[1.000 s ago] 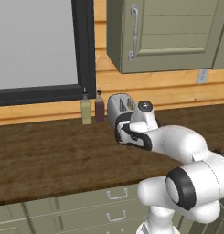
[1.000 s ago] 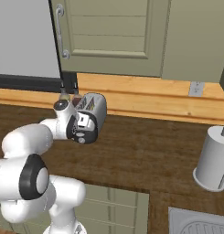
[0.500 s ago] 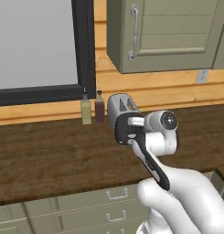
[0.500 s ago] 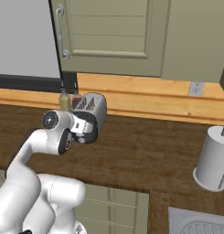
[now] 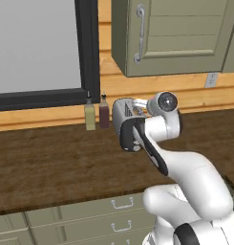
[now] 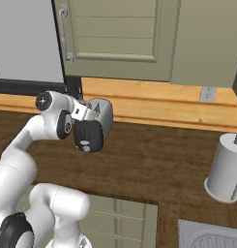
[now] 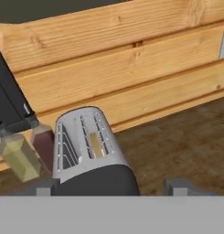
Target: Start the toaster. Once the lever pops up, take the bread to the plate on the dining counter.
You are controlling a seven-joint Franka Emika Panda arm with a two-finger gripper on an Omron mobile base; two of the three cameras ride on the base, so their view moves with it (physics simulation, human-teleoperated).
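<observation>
My pincer (image 7: 111, 186) hangs apart above the toaster (image 7: 88, 153), bread (image 7: 96, 145) sunk in its slot; the carry is done.

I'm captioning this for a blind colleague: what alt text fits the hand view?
A silver toaster with a black end panel sits close below the camera on a dark wood worktop, a tan strip showing in one slot. Two small bottles stand beside it against a wooden plank wall.
</observation>
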